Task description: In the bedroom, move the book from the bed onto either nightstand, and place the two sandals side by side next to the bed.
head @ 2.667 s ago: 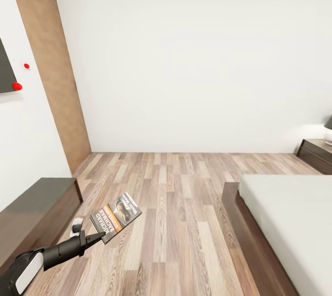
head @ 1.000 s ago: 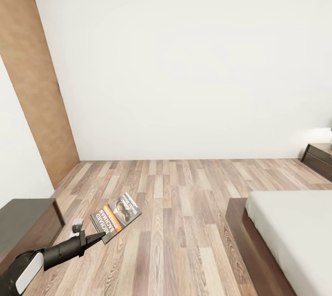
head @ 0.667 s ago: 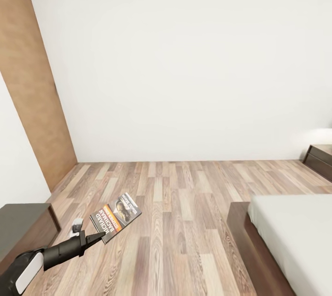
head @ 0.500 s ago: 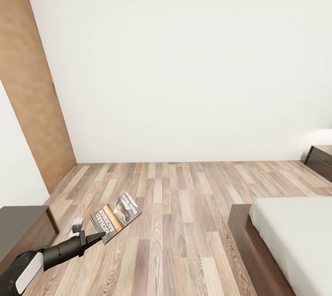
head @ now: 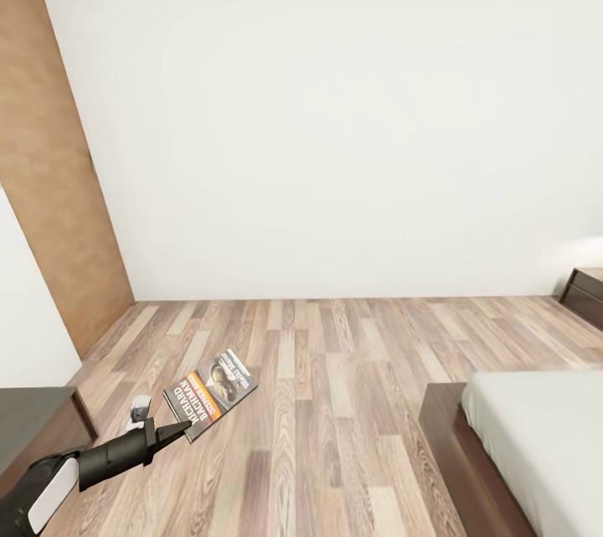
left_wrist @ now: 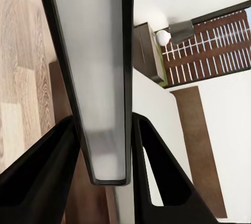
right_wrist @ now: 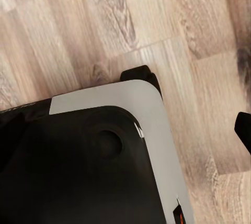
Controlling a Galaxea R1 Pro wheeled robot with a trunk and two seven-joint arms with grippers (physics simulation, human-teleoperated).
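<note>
One book (head: 210, 395) clamped in the left gripper (head: 178, 430) above the floor (head: 335, 369), one bed (head: 536, 453) beside it, one nightstand (head: 586, 296) beyond, right gripper's state impossible to tell.

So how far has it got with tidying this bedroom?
The book is off the bed and gripped in the left claw, carried above the floor. A nightstand sits at the far right by the wall; the book must still go there. The sandals aren't visible here, so I can't judge that part.
</note>
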